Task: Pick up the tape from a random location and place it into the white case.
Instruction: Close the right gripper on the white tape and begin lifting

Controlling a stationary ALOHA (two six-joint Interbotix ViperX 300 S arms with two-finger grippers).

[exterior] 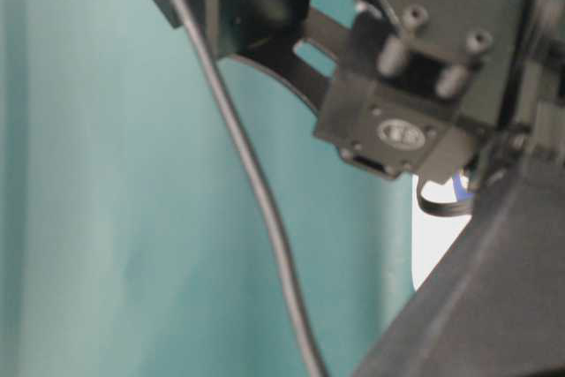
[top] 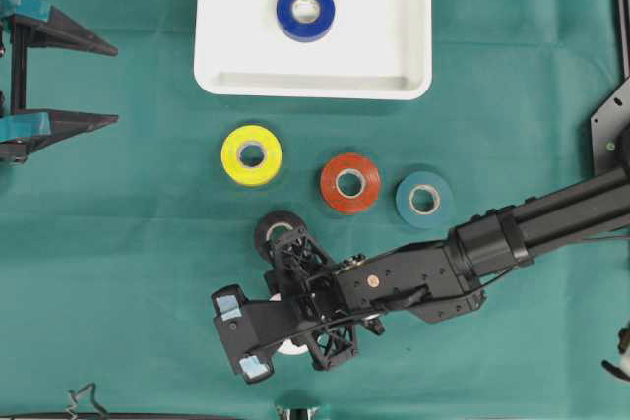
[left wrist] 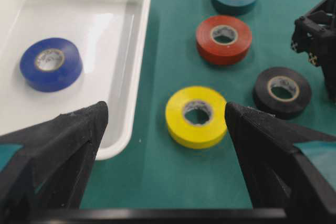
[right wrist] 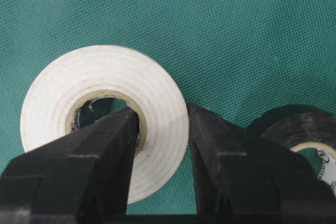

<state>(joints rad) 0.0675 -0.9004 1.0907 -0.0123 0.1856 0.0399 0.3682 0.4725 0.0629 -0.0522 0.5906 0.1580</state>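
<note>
White tape roll (right wrist: 105, 114), tan core, flat on cloth (right wrist: 236, 35)

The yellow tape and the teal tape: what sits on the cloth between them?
The red tape lies between the yellow tape and the teal tape, clearest in the overhead view.

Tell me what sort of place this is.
Probably a robotics lab bench: a green cloth covers the table, two robot arms work over it, and tape rolls lie beside a white case.

arms (top: 512, 233): black | pincer fingers (top: 30, 9): black, teal tape | cable (exterior: 256, 192): black
</note>
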